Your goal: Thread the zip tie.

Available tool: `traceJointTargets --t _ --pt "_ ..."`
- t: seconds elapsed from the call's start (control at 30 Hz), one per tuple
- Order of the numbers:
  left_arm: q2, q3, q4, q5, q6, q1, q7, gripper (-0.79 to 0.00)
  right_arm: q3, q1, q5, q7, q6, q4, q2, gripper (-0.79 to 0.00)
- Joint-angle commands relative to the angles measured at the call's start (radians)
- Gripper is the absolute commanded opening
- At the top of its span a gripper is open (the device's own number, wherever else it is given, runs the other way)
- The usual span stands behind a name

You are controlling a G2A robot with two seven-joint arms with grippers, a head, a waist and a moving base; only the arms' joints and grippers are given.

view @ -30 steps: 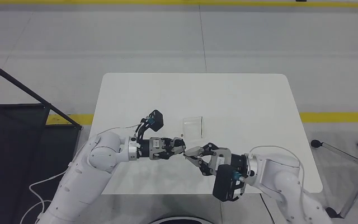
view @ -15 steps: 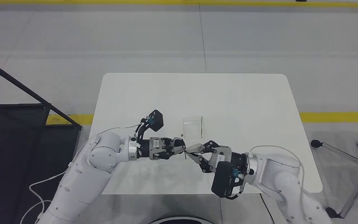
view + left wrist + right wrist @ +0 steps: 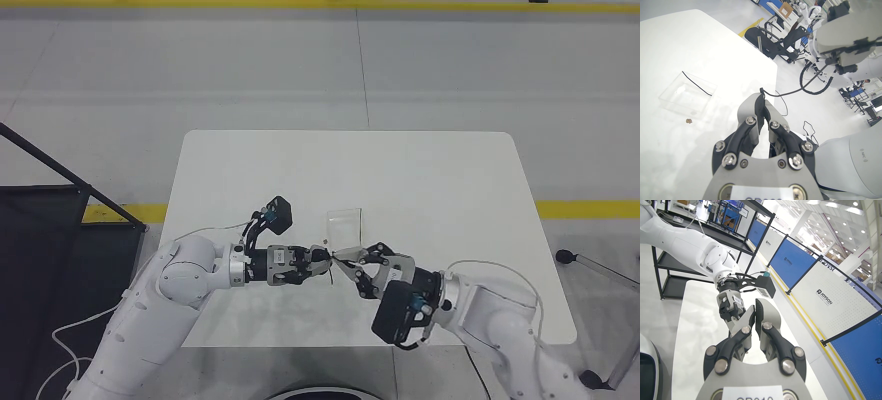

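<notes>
Fig. L gripper (image 3: 762, 100) is pinching the zip tie (image 3: 789, 93) at its head end betw. closed pads. The strap is arcing out past the tips to the R gripper (image 3: 755, 313), which is clamping the far end. A 2nd tie (image 3: 696, 86) is lying in the clear tray (image 3: 668, 102) beside the L gripper.

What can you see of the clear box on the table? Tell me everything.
The clear box is a shallow, square, open-topped tray, seemingly transparent plastic. It sits flat on the white table, apart from the left end effector and right end effector; neither touches it. A thin black strip lies along one wall, a small white fleck rests inside, and a brown crumb lies on the table just outside.
</notes>
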Motion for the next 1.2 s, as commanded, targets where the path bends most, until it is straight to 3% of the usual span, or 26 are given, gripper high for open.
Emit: traceJointTargets --t 0.0,0.73,1.17 --pt "0.000 0.000 0.000 0.000 0.000 0.000 0.000 -0.785 -0.003 -0.004 -0.005 0.002 0.021 -0.003 -0.001 -0.785" --pt "0.000 0.000 0.000 0.000 0.000 0.000 0.000 -0.785 -0.026 -0.032 -0.096 0.051 0.203 -0.027 -0.013 -0.785" --pt "0.000 0.000 0.000 0.000 0.000 0.000 0.000 -0.785 -0.029 -0.042 -0.120 0.062 0.257 -0.032 -0.021 -0.785"
